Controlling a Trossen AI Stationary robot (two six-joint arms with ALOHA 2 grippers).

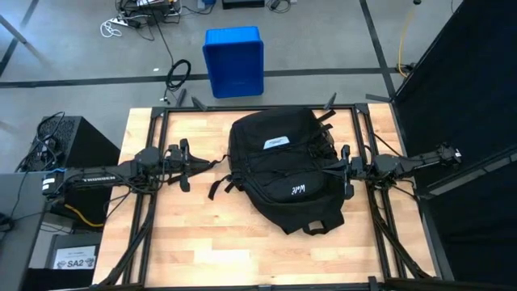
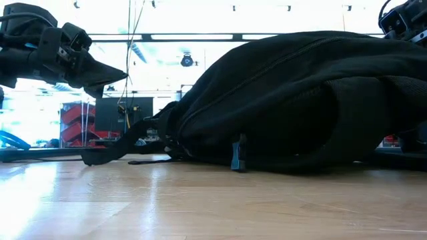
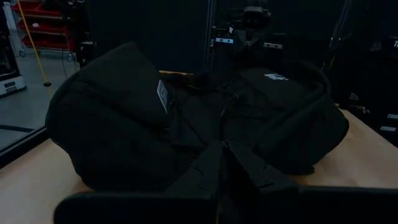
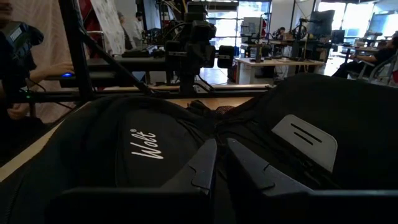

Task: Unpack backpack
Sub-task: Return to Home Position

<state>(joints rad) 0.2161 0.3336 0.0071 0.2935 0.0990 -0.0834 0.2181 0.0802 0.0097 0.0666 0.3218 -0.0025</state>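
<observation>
From above: the backpack (image 1: 283, 170) is lying mid-table (image 1: 202, 234), with the left gripper (image 1: 194, 165) and right gripper (image 1: 338, 169) hanging just beside it. Low down: it's slumping there, looking closed. Wrist cams: both grippers are pinching together, holding nothing. I'm guessing the unpacking's done.

Grey concrete floor (image 1: 323, 40), blue bin (image 1: 234, 61), red shelving (image 2: 79, 123), wooden tabletop (image 1: 202, 234)

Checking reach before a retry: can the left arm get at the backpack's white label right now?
Probably yes. The left claw sits shut beside the backpack, the label faces up uncovered, and the right claw waits on the far side.
</observation>
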